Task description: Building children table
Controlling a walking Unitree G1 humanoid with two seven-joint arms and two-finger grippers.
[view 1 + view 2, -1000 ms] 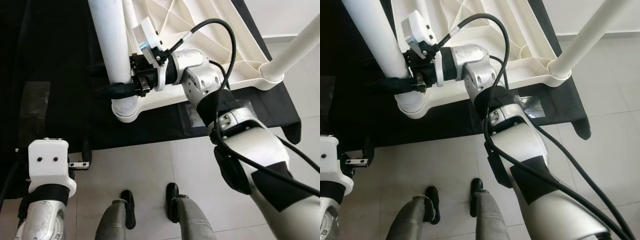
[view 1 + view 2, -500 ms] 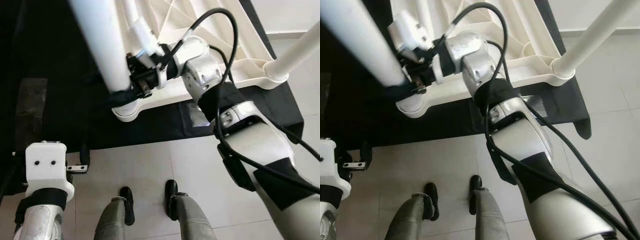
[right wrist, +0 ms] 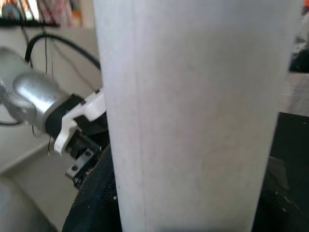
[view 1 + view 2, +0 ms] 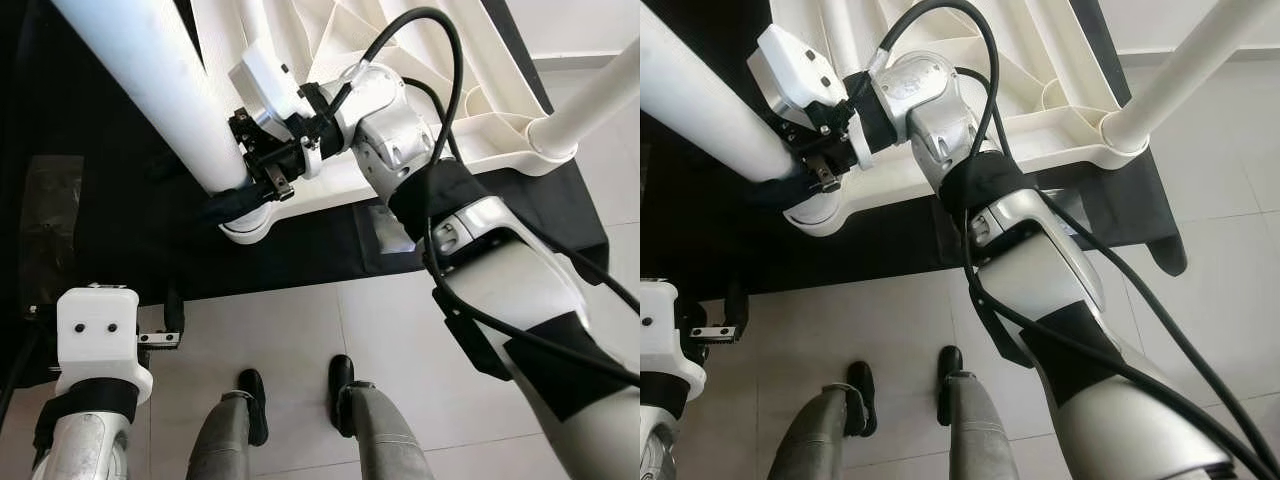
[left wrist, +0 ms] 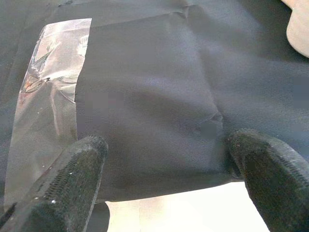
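Note:
The white children's table top point(image 4: 350, 30) lies upside down on a black cloth point(image 4: 110, 230). A thick white leg point(image 4: 150, 80) leans up and to the left from the near corner socket point(image 4: 245, 228). My right gripper point(image 4: 240, 195) is shut on this leg just above the socket; in the right wrist view the leg point(image 3: 193, 116) stands close between the black fingers point(image 3: 91, 203). A second white leg point(image 4: 1185, 70) stands in the far right corner socket. My left gripper point(image 5: 164, 174) is open low at the left, over the cloth's edge, holding nothing.
A strip of clear tape point(image 5: 43, 96) holds the cloth near its edge. Pale floor tiles point(image 4: 300, 330) lie in front of the cloth, with my own feet point(image 4: 300, 400) on them. A black cable point(image 4: 450, 90) loops over my right arm.
The gripped leg has tipped from nearly upright to leaning left, and my right gripper has turned with it. The left arm has barely moved.

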